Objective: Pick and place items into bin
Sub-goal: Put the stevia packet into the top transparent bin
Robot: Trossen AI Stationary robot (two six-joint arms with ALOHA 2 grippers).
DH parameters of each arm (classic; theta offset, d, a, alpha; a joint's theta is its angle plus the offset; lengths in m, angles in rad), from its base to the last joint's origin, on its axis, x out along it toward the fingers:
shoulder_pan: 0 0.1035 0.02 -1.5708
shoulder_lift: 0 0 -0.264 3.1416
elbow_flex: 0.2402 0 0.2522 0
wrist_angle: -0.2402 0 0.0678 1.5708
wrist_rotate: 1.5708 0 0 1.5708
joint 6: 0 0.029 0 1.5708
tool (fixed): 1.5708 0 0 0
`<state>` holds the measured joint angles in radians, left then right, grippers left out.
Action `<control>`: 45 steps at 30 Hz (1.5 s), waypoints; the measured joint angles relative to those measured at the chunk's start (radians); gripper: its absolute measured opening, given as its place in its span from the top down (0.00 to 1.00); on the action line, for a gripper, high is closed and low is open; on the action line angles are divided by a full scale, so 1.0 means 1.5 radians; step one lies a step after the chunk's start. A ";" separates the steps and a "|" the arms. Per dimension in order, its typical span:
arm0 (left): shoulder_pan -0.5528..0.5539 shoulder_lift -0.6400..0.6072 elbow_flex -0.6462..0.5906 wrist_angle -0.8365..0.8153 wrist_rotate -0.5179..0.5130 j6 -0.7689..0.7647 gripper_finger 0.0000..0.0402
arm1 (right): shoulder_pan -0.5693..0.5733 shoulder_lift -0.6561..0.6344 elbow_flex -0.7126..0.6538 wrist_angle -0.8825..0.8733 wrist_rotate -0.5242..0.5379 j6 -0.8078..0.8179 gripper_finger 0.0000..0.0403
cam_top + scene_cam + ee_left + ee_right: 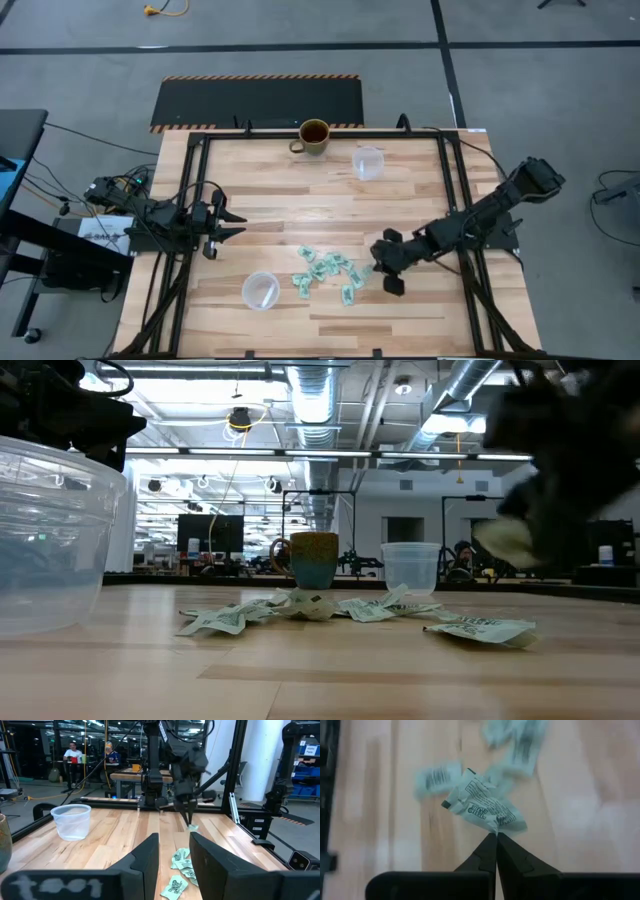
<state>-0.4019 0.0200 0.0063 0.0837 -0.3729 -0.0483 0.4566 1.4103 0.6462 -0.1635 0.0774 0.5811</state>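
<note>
Right wrist view, crinkled mint packet (485, 809), pincer-held (496, 837)

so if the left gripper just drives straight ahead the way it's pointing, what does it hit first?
Probably the right arm. The left gripper points across the table toward the right arm; the packets lie slightly to one side of that line and well below it, so it would pass over them. Beyond them is the right gripper.

High view straight down over whole table (400, 200); low view level at its near edge; wrist views look along fingers; all share packet pile (328, 272)
</note>
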 joint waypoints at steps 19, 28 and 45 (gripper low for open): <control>0.000 0.000 0.000 0.000 0.000 0.000 0.76 | -0.325 -0.112 0.137 -0.110 0.247 -0.120 1.00; 0.000 0.000 0.000 0.000 0.000 0.000 0.76 | -0.508 -0.096 0.158 -0.181 0.143 -0.177 1.00; 0.000 0.000 0.000 0.000 0.000 0.000 0.76 | -0.587 -0.096 0.158 -0.185 0.079 -0.185 0.96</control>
<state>-0.4019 0.0198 0.0067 0.0837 -0.3729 -0.0483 -0.4232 1.2659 0.8833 -0.4408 0.1963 0.3038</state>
